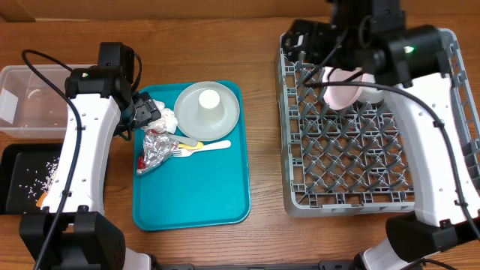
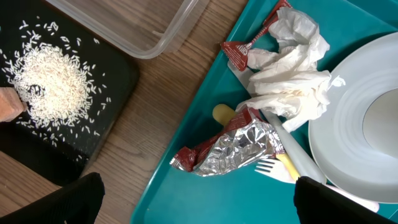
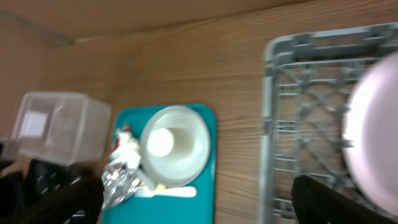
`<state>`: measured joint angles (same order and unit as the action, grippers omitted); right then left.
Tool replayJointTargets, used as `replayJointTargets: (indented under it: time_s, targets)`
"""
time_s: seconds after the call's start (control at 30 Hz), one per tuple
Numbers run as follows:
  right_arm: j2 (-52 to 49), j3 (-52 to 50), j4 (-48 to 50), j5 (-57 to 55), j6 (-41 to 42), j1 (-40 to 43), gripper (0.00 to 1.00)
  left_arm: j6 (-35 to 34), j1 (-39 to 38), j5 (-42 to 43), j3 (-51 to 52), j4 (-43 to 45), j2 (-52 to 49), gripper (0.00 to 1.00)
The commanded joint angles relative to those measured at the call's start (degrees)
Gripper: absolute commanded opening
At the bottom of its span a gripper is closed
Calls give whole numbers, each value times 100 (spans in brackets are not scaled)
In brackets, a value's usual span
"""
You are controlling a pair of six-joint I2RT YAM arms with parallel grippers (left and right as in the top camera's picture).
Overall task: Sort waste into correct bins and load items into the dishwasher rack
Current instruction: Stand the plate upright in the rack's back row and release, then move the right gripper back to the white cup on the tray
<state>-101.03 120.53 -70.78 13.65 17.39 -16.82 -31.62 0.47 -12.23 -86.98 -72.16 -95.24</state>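
Observation:
My left gripper hangs open over the left edge of the teal tray, holding nothing. Just ahead of it lie crumpled silver foil, a white napkin and red-and-white wrappers. A pale fork and yellow spoon lie beside a pale plate carrying a white cup. My right gripper is open and empty above the rack's far left corner. A pinkish plate leans in the rack.
A clear tub stands at the far left. In front of it is the black tray holding loose rice and an orange cube. Bare wood separates the teal tray from the rack.

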Motion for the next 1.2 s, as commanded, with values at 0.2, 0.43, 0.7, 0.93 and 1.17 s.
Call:
replayJointTargets:
  time_s: [0.2,0.43,0.7,0.93,1.17]
  targets:
    - [-881,-133,229,256,-103,-415,100,-118,-13,4,-127,7,74,100]
    - [-1685,-133,745,175,-87,-981,100,-118,-13,4,-127,7,74,100]
    - [-2435,-133,1261,-1550,90,-1965,100,-118,-11,4,-127,7,74,100]
    - [-2894,-133,1534,-2205,273,-2291,100,-118,-13,4,-127,7,74,100]
    - [-3112,-133,1735,-2260,365,-2304,100,-118,-11,4,-127,7,74,100]
